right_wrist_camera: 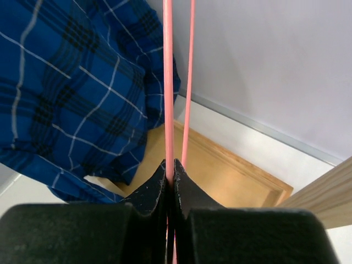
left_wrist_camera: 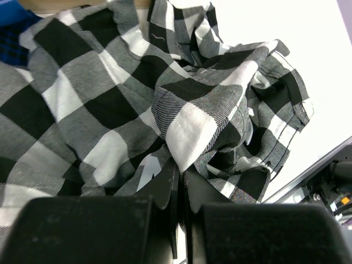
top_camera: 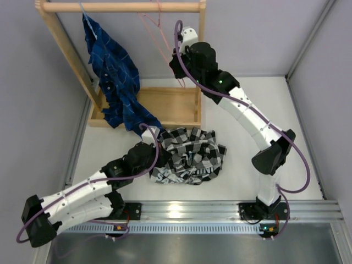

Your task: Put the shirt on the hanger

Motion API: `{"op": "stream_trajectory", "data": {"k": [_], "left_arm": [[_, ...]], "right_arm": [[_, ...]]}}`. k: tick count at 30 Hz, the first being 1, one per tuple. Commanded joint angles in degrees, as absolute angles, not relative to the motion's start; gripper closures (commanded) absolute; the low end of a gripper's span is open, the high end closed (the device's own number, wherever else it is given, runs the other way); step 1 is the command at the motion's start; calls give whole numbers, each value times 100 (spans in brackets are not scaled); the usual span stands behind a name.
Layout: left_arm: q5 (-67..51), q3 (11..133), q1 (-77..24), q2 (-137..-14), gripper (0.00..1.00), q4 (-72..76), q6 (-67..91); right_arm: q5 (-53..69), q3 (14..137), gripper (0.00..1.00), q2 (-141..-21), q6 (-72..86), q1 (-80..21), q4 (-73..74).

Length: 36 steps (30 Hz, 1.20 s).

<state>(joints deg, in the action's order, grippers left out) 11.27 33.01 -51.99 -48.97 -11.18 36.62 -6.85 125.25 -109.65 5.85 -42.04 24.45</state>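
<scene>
Right claw [right_wrist_camera: 170,165] pinching hanger [right_wrist_camera: 168,82], wires — upright

i count two arms, the left arm [top_camera: 82,192] and the right arm [top_camera: 247,115]. each arm has one gripper, so that makes two: the left gripper [left_wrist_camera: 180,171] and the right gripper [right_wrist_camera: 170,165]. i count two shirts: one checked shirt [top_camera: 190,154] in black and white, and one blue shirt [top_camera: 115,82]. i count two hangers: one pink hanger [top_camera: 157,33] and one pale blue hanger [top_camera: 83,10], but i can only see its hook. there is one wooden rack [top_camera: 121,7] and one table [top_camera: 286,99]. i see two purple cables [top_camera: 303,165], one on each arm.
</scene>
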Motion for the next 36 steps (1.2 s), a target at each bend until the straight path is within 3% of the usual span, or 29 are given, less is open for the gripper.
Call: {"op": "stream_trajectory", "data": {"k": [1,14,30,36], "left_arm": [[1494,3147,-5186,-4413,100,-914,3858],[1810,3225,-5186,-3981,100,-1248,3885],[2522,3866,-5186,-4393,100,-1529,4026],[2733,4218,-5186,-4798,100,-1547,3894]], "right_arm": [[-362,12568,100,-10450,905,-4061,1548],[-44,11982,100,-9889,1222,-3929,1327],[1590,8448,100,-6665,967,-3139,1045],[1898,7016,100,-4656,-201,-3050,3088]]}}
